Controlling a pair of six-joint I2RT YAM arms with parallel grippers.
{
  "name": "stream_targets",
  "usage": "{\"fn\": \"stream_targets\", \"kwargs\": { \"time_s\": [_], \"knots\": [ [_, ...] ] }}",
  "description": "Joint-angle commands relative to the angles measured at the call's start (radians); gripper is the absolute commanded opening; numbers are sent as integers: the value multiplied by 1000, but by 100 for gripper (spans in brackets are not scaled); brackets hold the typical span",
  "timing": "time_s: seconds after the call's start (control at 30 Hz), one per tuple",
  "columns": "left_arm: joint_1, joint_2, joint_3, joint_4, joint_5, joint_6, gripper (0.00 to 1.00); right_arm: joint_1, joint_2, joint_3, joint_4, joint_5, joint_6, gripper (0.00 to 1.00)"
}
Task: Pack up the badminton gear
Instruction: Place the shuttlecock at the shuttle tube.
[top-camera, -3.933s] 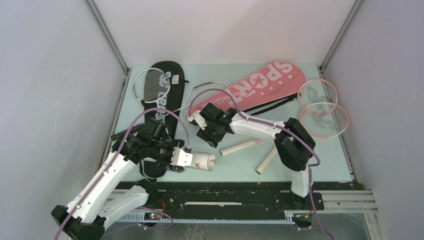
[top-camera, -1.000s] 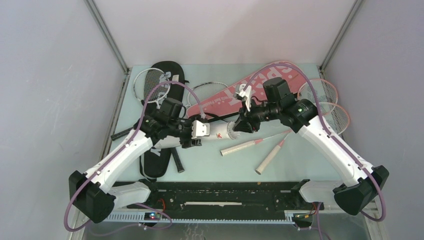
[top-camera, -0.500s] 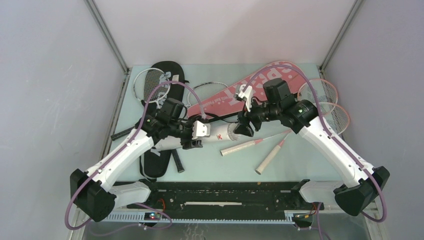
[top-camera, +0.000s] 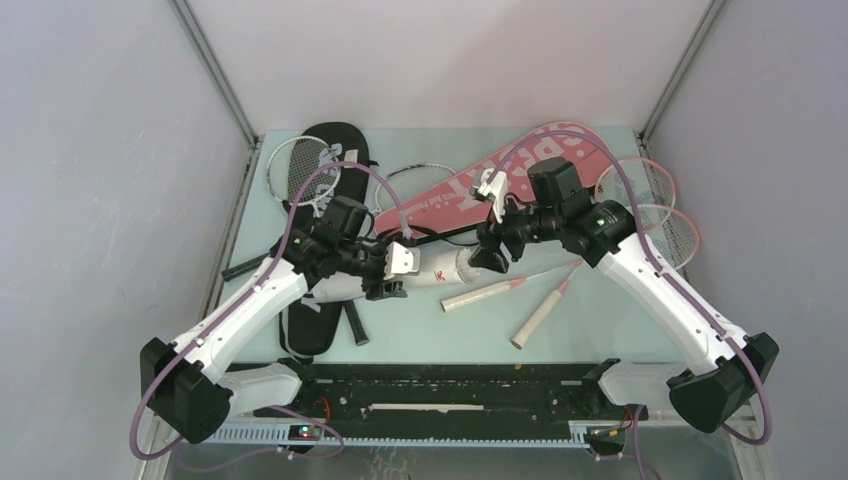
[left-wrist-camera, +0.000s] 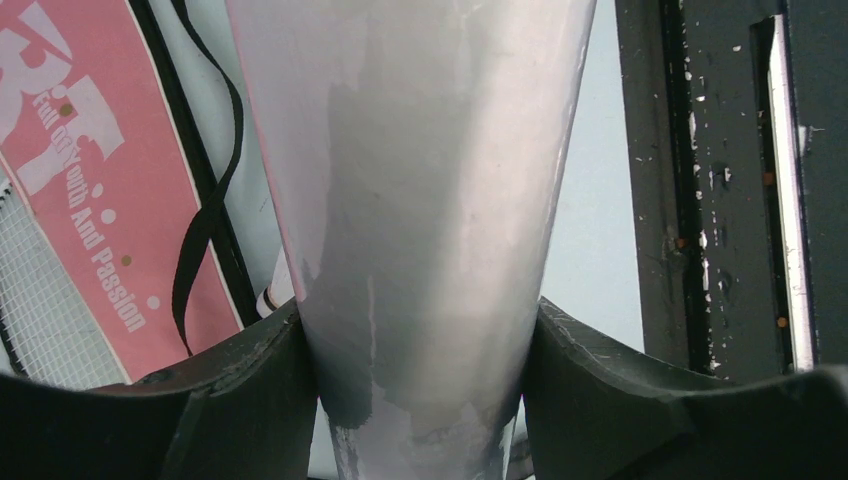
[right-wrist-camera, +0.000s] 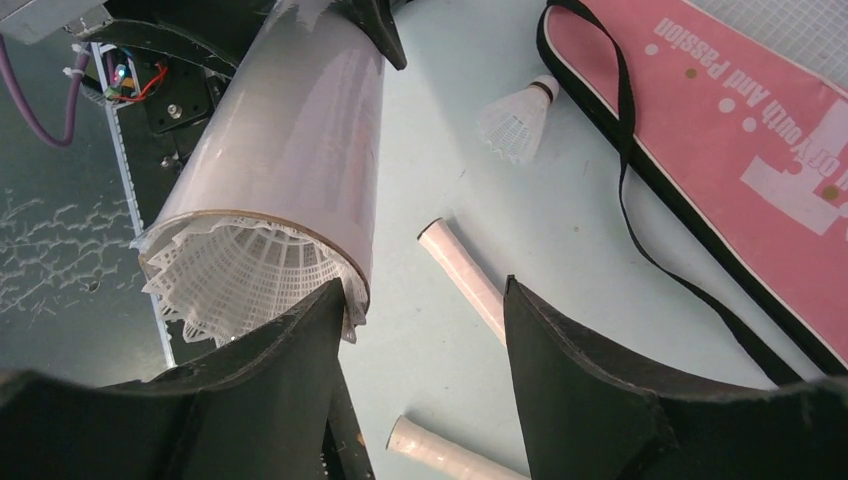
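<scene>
The long white tube (top-camera: 440, 268) hung tilted above the table (top-camera: 600, 320), its long axis running across the robot and its open mouth facing the right gripper (top-camera: 490, 256), the nearer arm to that end. The left gripper (top-camera: 388, 272) clenched the tube's body. The right gripper's jaws stood apart and empty at the mouth, one finger beside the feather skirt of a shuttlecock (right-wrist-camera: 250, 262) lodged there; contact could not be judged. A second shuttlecock (right-wrist-camera: 515, 122) lay by the pink cover (right-wrist-camera: 740, 130), probably next.
</scene>
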Motion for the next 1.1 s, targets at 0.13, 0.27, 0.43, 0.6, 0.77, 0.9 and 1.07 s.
{"fn": "stream_targets", "kwargs": {
  "time_s": [0.13, 0.27, 0.43, 0.6, 0.77, 0.9, 1.07],
  "knots": [
    [-3, -18, 64, 50, 112, -58, 57, 44, 30, -5, 42, 32, 0, 68],
    [-3, -11, 61, 70, 118, -78, 56, 63, 45, -5, 49, 42, 4, 68],
    [-4, -2, 60, 77, 110, -83, 56, 81, 61, -5, 54, 55, 7, 68],
    [-5, -9, 33, 61, 22, -10, 56, 63, 43, -3, 65, 52, 12, 71],
    [-4, -23, 23, 7, -72, 85, 57, -1, 19, 53, 33, -32, 28, 76],
    [-5, -36, 23, -35, -130, 139, 58, -80, 6, 109, 11, -129, 47, 78],
    [-4, -60, 21, -95, -172, 195, 59, -129, -3, 112, 39, -93, 52, 78]
  ]
}}
